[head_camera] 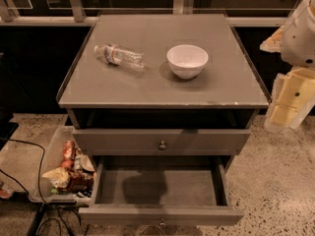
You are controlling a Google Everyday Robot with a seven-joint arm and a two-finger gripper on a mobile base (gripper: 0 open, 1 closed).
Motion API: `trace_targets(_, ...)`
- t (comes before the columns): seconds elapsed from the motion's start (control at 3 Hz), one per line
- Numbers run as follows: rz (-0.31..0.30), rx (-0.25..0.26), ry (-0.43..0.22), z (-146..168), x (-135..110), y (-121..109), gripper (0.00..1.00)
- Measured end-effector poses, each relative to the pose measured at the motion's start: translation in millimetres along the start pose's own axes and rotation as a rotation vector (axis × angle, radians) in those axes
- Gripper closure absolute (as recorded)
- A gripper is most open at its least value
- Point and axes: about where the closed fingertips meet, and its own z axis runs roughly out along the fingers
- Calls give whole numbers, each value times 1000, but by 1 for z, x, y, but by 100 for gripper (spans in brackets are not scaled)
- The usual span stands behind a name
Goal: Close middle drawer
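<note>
Two drawer fronts show under the surface (pixel 221 85), and the one I must close is the lower of them. The middle drawer (pixel 160 188) stands pulled far out toward the camera with its inside open to view, while the upper drawer (pixel 162 140) is almost in. My hand (pixel 288 102) hangs at the right border of the view, beyond the right edge of the surface and higher than the drawer, well apart from it. It is spread fully open. From the hand, the drawer's front panel (pixel 197 214) lies to the left, lower, and nearer to the camera. The long axis of the panel runs left to right and its knob (pixel 162 223) sits in the middle. So I judge that the push must go square to the panel, straight into the cabinet, best near the knob so that the drawer does not skew. To get there the hand has to come down past the right front corner of the surface and around in front of the panel. The floor (pixel 275 181) on that side looks free. On the left a bin (pixel 47 154) of packets stands just beside the drawer, so that side gives less room. The bottle (pixel 119 56) and the bowl (pixel 187 60) lie on top, out of the way.
</note>
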Motion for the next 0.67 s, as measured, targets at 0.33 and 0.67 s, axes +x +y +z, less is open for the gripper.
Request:
trace_targets(0.33,0,0,0,0,0,0,0)
trace_targets(0.67,-11,-30,-16,16,7,10,0)
